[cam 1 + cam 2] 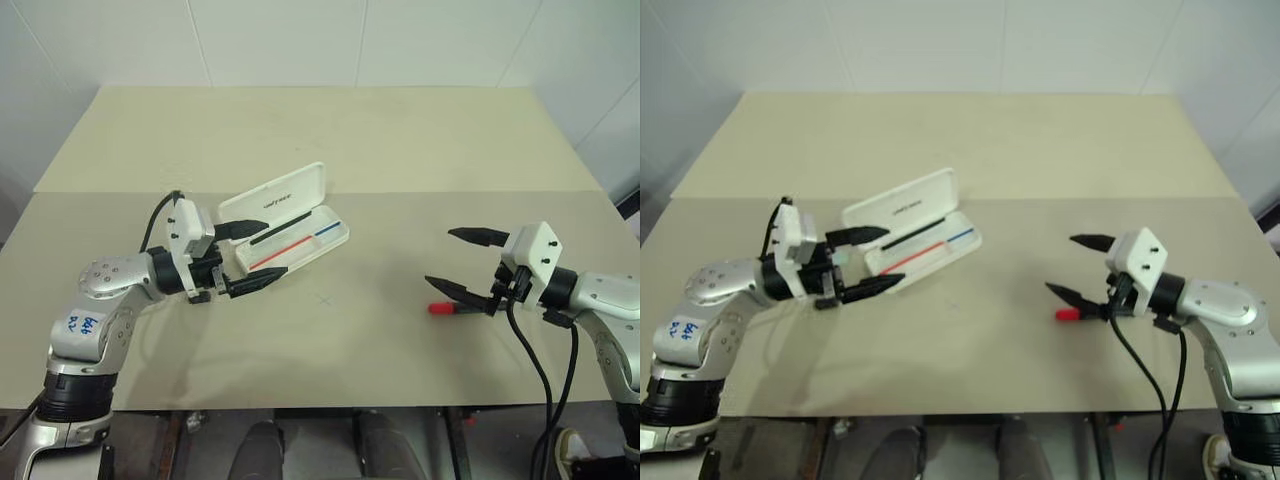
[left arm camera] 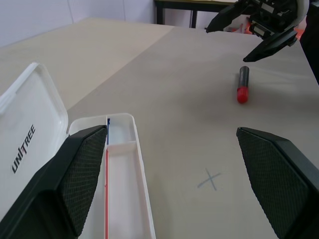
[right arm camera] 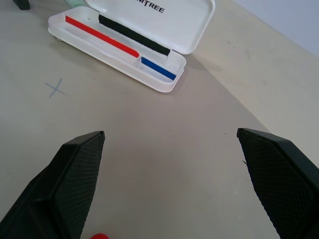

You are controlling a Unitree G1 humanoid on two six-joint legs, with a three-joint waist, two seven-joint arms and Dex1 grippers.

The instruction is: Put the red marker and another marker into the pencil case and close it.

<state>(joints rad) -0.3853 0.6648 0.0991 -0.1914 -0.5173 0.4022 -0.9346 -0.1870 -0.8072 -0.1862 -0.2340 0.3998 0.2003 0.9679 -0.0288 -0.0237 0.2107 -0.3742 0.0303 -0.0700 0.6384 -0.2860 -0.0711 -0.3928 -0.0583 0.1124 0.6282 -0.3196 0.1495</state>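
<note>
- The pencil case (image 1: 285,225) sits lid-up on the table (image 1: 400,140), around 10 o'clock from the table's middle, with a thin red-and-blue strip (image 3: 117,52) and a black strip (image 3: 132,36) in the tray.
- Left gripper (image 1: 252,257) hangs right at the case's near end, at 8 o'clock from it, jaws spread wide and pinching nothing.
- The red marker (image 1: 447,308) lies on the table well apart from the case, over at 4 o'clock from it.
- Right gripper (image 1: 463,263) hovers just above that marker, jaws also wide apart, nothing held.
- Small pencilled X mark (image 2: 210,179) on the table between case and marker.
- Can't really make out the other marker.
</note>
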